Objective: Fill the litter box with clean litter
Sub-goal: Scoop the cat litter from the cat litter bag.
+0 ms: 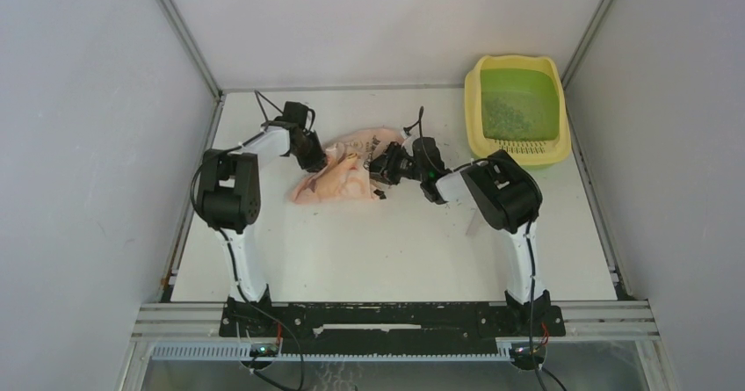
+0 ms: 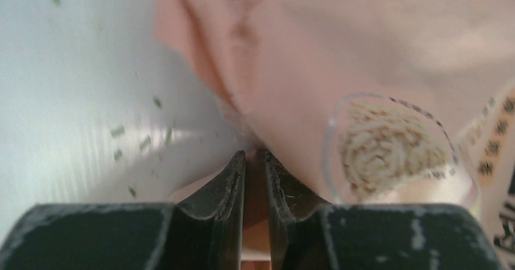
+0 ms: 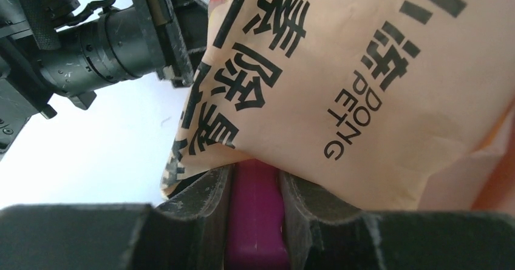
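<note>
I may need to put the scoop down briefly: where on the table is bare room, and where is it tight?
Widest free patch: the near half of the table, in front of the bag. A narrower strip runs along the back edge between bag and litter box. Crowded around the bag, where left end effector and right end effector meet.

Two white-and-black robot arms on a black base rail [image 1: 386, 316].
The left arm [image 1: 242, 264] and right arm [image 1: 523, 264] are built of white links and black joint housings, trailed by thin black cables; the left gripper [image 2: 254, 156] and right gripper [image 3: 255, 172] are fitted with scuffed black fingers.
</note>
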Motion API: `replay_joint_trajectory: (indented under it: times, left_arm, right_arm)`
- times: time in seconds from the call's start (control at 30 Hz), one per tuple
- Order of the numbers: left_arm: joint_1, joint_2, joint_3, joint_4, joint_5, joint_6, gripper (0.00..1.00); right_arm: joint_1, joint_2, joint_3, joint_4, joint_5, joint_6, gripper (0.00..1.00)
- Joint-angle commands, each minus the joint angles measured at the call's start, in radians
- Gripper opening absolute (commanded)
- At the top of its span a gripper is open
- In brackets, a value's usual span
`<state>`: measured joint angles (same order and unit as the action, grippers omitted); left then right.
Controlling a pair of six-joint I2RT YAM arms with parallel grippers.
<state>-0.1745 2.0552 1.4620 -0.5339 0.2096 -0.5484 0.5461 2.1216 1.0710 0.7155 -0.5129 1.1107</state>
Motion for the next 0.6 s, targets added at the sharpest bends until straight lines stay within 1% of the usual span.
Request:
replay_joint_trajectory:
  times: [0.0,0.13,0.2,0.3,0.43,0.53,0.57]
  left_arm:
    - [-0.11,-0.157,-0.075,-0.116,0.254,-0.024,0.23]
    - [-0.079,-0.24,-0.095,-0.137,0.215,-0.02,0.23]
    - [-0.069,-0.271,-0.101,-0.141,0.21,-0.026,0.23]
    - [-0.066,-0.312,-0.101,-0.148,0.194,-0.032,0.22]
    - [-0.064,-0.359,-0.106,-0.149,0.151,-0.047,0.22]
    - [-0.063,-0.364,-0.122,-0.133,0.137,-0.06,0.23]
    - [-0.063,-0.363,-0.13,-0.121,0.139,-0.066,0.22]
  right_arm:
    - [-0.015,0.112,0.012,0.328,-0.173,0.108,0.0]
    - [-0.048,0.169,-0.009,0.596,-0.299,0.271,0.0]
    - [-0.058,0.176,-0.036,0.684,-0.314,0.324,0.0]
    - [-0.064,0.139,-0.086,0.665,-0.331,0.302,0.0]
    - [-0.078,0.05,-0.179,0.53,-0.328,0.24,0.0]
    - [-0.095,0.004,-0.229,0.509,-0.351,0.244,0.0]
    - [-0.102,-0.006,-0.25,0.535,-0.36,0.257,0.0]
